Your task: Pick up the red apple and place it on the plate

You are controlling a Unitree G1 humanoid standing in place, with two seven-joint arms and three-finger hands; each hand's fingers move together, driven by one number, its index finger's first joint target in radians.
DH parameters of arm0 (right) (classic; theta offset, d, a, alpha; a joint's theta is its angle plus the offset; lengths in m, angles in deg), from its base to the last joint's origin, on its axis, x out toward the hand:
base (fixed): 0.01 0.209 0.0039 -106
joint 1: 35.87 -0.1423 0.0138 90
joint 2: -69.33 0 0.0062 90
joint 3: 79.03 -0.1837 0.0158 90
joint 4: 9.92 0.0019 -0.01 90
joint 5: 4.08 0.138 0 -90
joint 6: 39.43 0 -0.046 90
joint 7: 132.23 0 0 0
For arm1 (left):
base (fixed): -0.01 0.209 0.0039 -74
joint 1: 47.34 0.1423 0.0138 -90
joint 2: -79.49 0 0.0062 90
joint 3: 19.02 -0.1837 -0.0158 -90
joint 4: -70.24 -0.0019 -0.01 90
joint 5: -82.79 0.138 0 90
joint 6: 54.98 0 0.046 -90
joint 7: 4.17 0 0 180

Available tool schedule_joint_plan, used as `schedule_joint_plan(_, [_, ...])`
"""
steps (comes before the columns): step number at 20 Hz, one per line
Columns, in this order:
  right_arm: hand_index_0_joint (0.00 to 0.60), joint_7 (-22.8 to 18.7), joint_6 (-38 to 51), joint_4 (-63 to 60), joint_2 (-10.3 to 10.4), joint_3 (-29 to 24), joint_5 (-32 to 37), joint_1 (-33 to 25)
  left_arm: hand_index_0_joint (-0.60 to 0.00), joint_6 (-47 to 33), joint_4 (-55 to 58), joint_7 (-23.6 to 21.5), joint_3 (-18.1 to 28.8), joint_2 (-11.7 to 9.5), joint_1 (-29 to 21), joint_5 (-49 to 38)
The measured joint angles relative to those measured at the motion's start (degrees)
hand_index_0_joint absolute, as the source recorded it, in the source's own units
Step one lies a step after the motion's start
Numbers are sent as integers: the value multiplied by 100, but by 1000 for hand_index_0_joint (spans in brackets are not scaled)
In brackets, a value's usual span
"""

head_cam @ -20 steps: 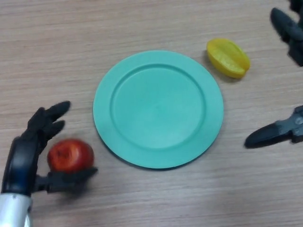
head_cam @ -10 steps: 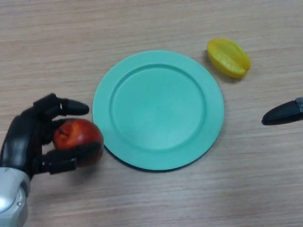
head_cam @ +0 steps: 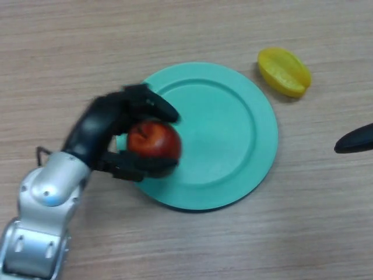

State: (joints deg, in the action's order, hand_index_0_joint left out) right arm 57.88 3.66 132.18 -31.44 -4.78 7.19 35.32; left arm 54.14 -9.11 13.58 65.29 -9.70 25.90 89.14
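My left hand [head_cam: 108, 125] is curled round the red apple [head_cam: 152, 140], fingers over its far side and thumb under its near side. It holds the apple over the left part of the teal plate [head_cam: 233, 134]; I cannot tell whether the apple touches the plate. Only a dark fingertip of my right hand [head_cam: 355, 140] shows at the right edge, away from the plate.
A yellow star fruit [head_cam: 284, 71] lies on the wooden table [head_cam: 70, 52] just beyond the plate's upper right rim.
My left hand has closed on the apple and carried it right and away from me, from the table left of the plate to over the plate's left part. The right hand has drawn back to the right.
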Motion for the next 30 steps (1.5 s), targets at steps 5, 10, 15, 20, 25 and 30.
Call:
schedule_joint_plan(5, [0, -12, 28, -17, -4, -136, -5, 147, -350, -196, -626, 17, 11, 300, -371, 6])
schedule_joint_plan(10, [0, 46, 345, -314, 0, -144, -195, 415, 0, -50, -373, -66, 294, 317, -356, 59])
schedule_joint_plan(15, [0, 46, 621, -500, 59, -160, -249, 432, 0, 652, 653, -433, 806, 26, -257, -988])
schedule_joint_plan(20, [0, 50, 685, -792, 92, 32, -258, 343, 0, 981, 1704, -552, 1555, -333, 37, -1978])
schedule_joint_plan(25, [0, 111, 806, -1145, 179, 201, -234, 79, 0, 948, 1729, -1211, 1807, -769, -224, -2262])
schedule_joint_plan(30, [0, 86, 792, -1333, 266, 182, 90, 236, 0, 994, 2144, -1465, 1787, -794, 88, -2540])
